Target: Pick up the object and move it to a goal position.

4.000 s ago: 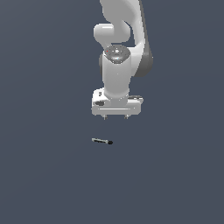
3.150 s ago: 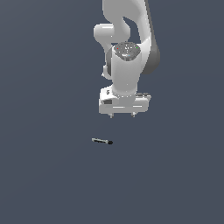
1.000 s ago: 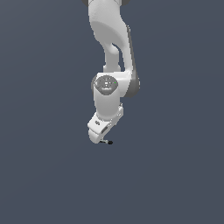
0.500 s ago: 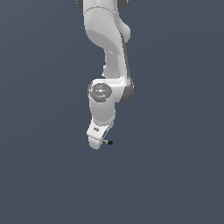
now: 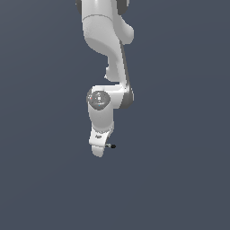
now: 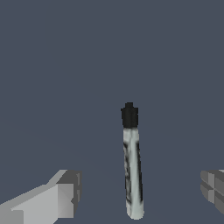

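A white robot gripper (image 6: 135, 197) hangs low with its fingers spread apart, holding nothing. A thin grey stick with a black rounded tip (image 6: 131, 166) lies on the flat grey floor (image 6: 52, 65) between the fingers — roughly centred. To grasp well, descend straight, then close gently across the shaft.

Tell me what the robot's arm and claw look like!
The arm is smooth, shiny white, made of fat rounded pieces with dark grey bands at the joints. One joint has a round grey cap with a tiny red mark. The claw is white too. Up close, its fingers look blocky and light grey. No cables show.
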Motion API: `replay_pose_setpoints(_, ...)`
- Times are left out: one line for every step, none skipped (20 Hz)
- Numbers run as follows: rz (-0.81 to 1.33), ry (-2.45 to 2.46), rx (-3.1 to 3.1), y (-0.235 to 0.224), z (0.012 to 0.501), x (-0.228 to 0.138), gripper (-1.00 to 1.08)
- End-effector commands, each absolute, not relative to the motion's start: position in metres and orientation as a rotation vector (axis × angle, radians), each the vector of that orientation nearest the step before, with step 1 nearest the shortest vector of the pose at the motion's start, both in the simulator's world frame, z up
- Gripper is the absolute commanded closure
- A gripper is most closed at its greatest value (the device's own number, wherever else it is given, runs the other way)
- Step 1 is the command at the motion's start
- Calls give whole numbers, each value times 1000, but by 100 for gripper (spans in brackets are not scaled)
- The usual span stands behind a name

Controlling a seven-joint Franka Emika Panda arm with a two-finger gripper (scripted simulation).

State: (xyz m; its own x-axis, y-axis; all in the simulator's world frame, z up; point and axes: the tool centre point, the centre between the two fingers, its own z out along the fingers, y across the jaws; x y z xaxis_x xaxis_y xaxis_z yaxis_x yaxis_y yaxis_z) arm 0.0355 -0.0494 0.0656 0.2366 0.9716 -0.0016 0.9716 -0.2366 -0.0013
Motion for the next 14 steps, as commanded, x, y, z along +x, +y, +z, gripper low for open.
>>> replay_pose_setpoints(1, -1978, -2441, -51, 63, 36, -92)
replay_pose_setpoints(1, -1988, -2433, -52, 62, 36, -92)
replay_pose_setpoints(1, -1996, -2426, -52, 61, 36, -92)
replay_pose_setpoints(0, -2003, -2420, -53, 61, 36, -92)
replay_pose_setpoints(0, -2008, -2416, -53, 60, 37, -92)
replay_pose_setpoints(0, -2012, -2413, -53, 60, 37, -92)
replay_pose_setpoints(0, -2015, -2411, -53, 60, 37, -92)
replay_pose_setpoints(0, -2015, -2410, -53, 60, 37, -92)
replay_pose_setpoints(1, -2010, -2414, -53, 60, 36, -92)
replay_pose_setpoints(1, -2010, -2414, -53, 60, 36, -92)
replay_pose_setpoints(1, -2010, -2414, -53, 58, 36, -92)
replay_pose_setpoints(1, -2010, -2414, -54, 57, 36, -92)
replay_pose_setpoints(1, -2011, -2414, -53, 54, 36, -92)
replay_pose_setpoints(1, -2011, -2414, -54, 50, 36, -92)
